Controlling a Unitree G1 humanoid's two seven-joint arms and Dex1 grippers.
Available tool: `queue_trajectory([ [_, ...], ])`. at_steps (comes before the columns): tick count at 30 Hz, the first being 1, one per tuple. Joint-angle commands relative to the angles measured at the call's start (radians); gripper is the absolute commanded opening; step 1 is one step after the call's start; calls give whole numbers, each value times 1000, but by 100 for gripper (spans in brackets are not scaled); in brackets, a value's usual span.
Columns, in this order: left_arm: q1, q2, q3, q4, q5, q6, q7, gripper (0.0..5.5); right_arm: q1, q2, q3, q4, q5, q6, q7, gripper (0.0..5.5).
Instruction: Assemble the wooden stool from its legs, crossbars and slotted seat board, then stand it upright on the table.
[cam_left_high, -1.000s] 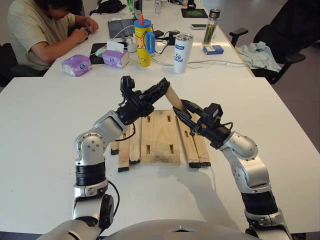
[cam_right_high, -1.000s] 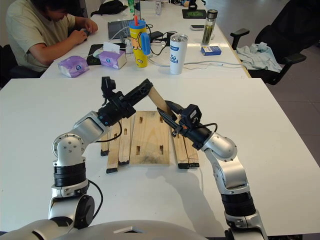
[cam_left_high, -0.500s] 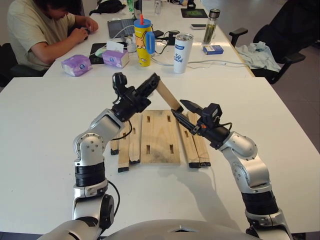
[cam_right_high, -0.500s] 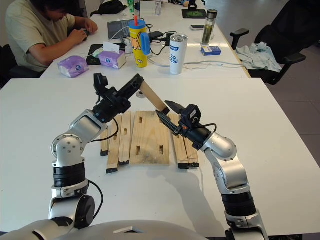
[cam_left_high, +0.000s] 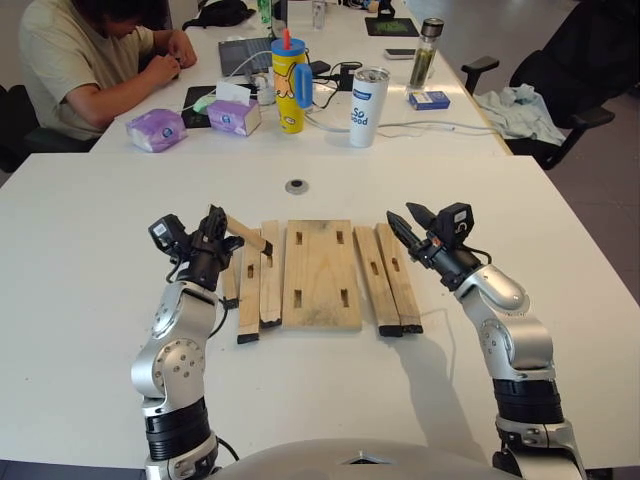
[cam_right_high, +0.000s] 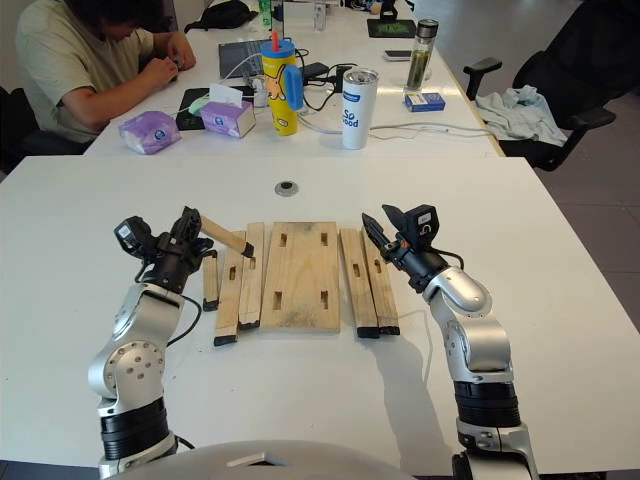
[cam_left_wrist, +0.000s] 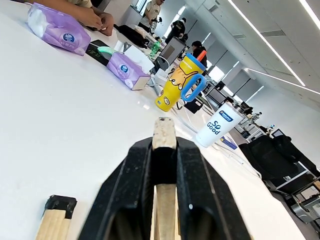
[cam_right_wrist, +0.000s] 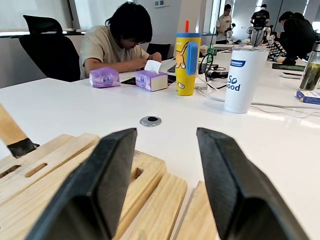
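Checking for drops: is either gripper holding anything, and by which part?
The left gripper holds a crossbar near one black-banded end; the right gripper is open and empty.

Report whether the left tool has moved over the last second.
Yes. The left tool, shut on a wooden piece, has swung from over the far edge of the seat board down to its left.

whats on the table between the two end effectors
The slotted seat board, with wooden bars lying on each side of it, as the left eye view shows.
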Motion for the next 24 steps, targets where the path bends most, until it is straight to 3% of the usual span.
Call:
queue_trajectory([
  [1, -3, -22, -20, 49, 49, -30, 21, 43, -17, 8, 12, 3, -1, 17, -4, 221],
  [17, 3, -28, -27, 109, 50, -43, 30, 43, -24, 8, 34, 10, 1, 29, 11, 221],
  [24, 16, 20, -76, 100, 176, -20, 88, 43, -32, 9, 37, -1, 0, 39, 4, 221],
])
